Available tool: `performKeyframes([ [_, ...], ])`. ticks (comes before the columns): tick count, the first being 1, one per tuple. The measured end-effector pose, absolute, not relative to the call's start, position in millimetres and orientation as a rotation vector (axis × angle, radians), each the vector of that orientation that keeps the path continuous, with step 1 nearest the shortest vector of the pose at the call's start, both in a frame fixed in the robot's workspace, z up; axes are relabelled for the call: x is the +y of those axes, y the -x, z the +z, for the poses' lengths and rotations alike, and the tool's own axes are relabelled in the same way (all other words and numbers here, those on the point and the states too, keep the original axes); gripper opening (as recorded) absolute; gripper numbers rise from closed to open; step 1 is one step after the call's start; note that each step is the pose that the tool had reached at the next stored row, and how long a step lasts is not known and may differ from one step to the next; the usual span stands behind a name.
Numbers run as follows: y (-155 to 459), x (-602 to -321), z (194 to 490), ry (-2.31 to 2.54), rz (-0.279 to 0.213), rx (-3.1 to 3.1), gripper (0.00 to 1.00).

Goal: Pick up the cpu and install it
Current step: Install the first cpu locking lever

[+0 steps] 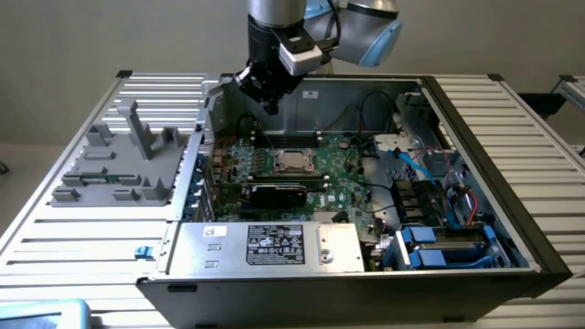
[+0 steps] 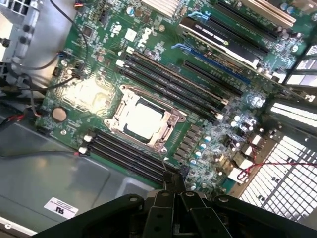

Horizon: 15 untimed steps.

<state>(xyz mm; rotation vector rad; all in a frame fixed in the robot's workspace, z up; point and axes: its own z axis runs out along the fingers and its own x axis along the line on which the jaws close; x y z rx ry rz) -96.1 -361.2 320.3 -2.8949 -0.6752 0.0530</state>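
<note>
Near edge of the open black computer case [image 1: 498,175]: silver metal box with white label [image 1: 274,245]. Mid-case, on the green motherboard [image 1: 343,185], the small flat shiny silver square cpu [image 2: 143,118] lies in the dark socket frame [image 2: 166,136]. Glare blanks the board beside it. My black pincer [image 1: 270,104] is pinched together with nothing in it, above the far wall.

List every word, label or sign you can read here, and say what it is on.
No text reads clearly.
The label on the silver box: print too small.
The white sticker on the case wall: dark mark, blurred.
The white markings on the motherboard: blurred.
</note>
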Motion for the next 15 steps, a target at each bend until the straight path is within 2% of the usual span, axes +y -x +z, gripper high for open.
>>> performKeyframes([
  [15,119,-361,306,2.910,0.053,-0.601,0.11],
])
